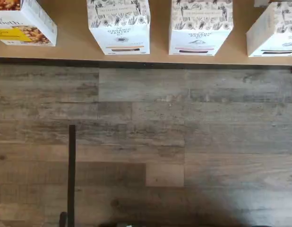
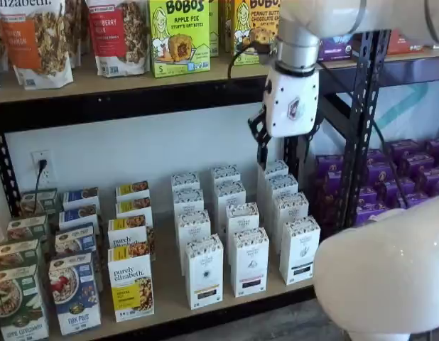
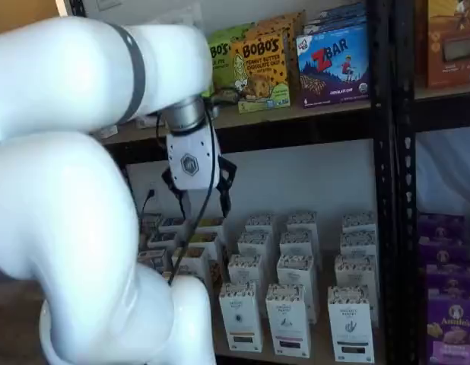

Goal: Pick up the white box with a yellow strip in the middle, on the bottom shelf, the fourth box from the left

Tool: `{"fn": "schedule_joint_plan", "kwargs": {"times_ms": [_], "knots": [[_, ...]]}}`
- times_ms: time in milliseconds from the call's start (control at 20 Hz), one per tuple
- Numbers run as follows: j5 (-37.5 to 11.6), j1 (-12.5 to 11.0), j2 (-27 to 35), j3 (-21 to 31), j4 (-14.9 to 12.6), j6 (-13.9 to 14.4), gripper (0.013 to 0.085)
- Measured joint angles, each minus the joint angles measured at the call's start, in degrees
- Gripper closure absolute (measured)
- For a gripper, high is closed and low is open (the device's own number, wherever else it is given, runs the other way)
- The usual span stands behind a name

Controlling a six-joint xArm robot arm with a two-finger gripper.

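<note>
**Pincer hangs spread above the bottom shelf, white box untouched**

The pincer (image 3: 198, 199) hangs from the white arm (image 3: 60, 152) in front of the rack. It sits below the upper shelf (image 2: 99, 85) and its fingertips are about level with the tops of the back cartons. Its two black fingers (image 3: 223, 182) stand spread to either side of the white body, with a plain gap between them and nothing held in it. A dark cable (image 3: 208, 190) runs down past the body.

The white box (image 2: 204, 271) stands upright at the front edge of the bottom shelf (image 2: 170, 307). It is just beside the "purely elizabeth" box (image 2: 131, 288) on one side and an alike white carton (image 2: 249, 261) on the other. More white cartons are lined up in rows behind it.

In the wrist view the white box (image 1: 120, 26) is seen from above and in front. It has a speckled top band and a thin yellow-orange strip low on its face. It stands just behind the shelf's black front rail (image 1: 136, 64). In front of the rail lies grey wood-look floor (image 1: 193, 142).
</note>
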Motion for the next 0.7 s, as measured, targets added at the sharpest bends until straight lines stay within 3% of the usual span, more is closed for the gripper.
{"fn": "schedule_joint_plan", "kwargs": {"times_ms": [350, 700], "knots": [[-13.3, 2.4, 5.4, 5.9, 0.3, 2.0, 0.013], [-25.0, 5.4, 15.2, 8.6, 1.2, 4.3, 0.013]]}}
